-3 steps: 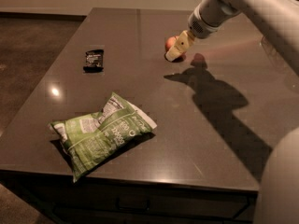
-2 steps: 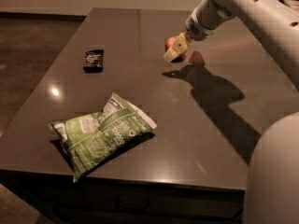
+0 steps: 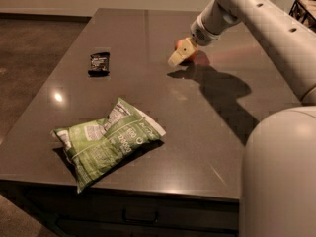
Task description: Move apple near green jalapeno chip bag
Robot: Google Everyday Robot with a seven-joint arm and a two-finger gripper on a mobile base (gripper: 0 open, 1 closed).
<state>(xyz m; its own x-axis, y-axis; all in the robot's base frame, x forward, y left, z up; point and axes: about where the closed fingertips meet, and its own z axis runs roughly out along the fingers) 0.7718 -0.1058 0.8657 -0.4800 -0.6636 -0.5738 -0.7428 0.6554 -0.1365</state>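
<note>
The green jalapeno chip bag [image 3: 106,142] lies crinkled near the front left edge of the dark table [image 3: 148,28]. The small red apple [image 3: 191,54] is at the far right middle of the table, mostly hidden behind my gripper's pale fingers [image 3: 176,57]. My gripper [image 3: 181,53] is just starting to close around the apple, which rests on the tabletop, with its shadow falling below it. The apple is well apart from the bag, up and to the right of it.
A small black wrapper [image 3: 99,63] lies at the far left of the table. My arm [image 3: 256,19] reaches in from the upper right and my white base [image 3: 279,177] fills the lower right. A dark wire basket [image 3: 303,9] stands at the far right corner.
My gripper has shifted slightly left and toward the front of the table. The bag and the black wrapper have not moved.
</note>
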